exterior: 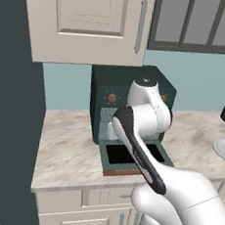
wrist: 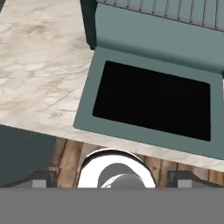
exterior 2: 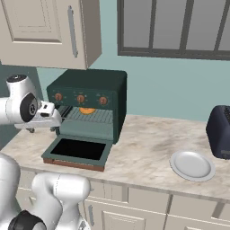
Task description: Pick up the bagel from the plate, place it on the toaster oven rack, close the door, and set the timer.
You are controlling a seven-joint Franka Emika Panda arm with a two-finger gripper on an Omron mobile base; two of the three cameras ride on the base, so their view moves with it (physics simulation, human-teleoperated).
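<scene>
The dark green toaster oven (exterior 2: 90,90) stands on the counter with its door (exterior 2: 78,150) folded down flat, black window facing up. The orange-brown bagel (exterior 2: 86,110) lies on the pale wire rack (exterior 2: 90,117) inside, toward the back. The white plate (exterior 2: 192,165) sits bare to the right. My gripper (exterior 2: 42,130) hangs at the oven's front left, above the door's outer edge, open with nothing between its fingers. In the hand view the door (wrist: 87,109) lies straight below, and the gripper (wrist: 113,179) shows its tips wide apart.
Three copper knobs (exterior 2: 80,99) line the oven's front panel. A dark toaster (exterior 2: 220,132) stands at the far right beside the plate. Cream wall cabinets (exterior: 90,18) hang above the oven. The counter's front edge (wrist: 39,127) runs just under the door's handle (exterior 2: 74,164).
</scene>
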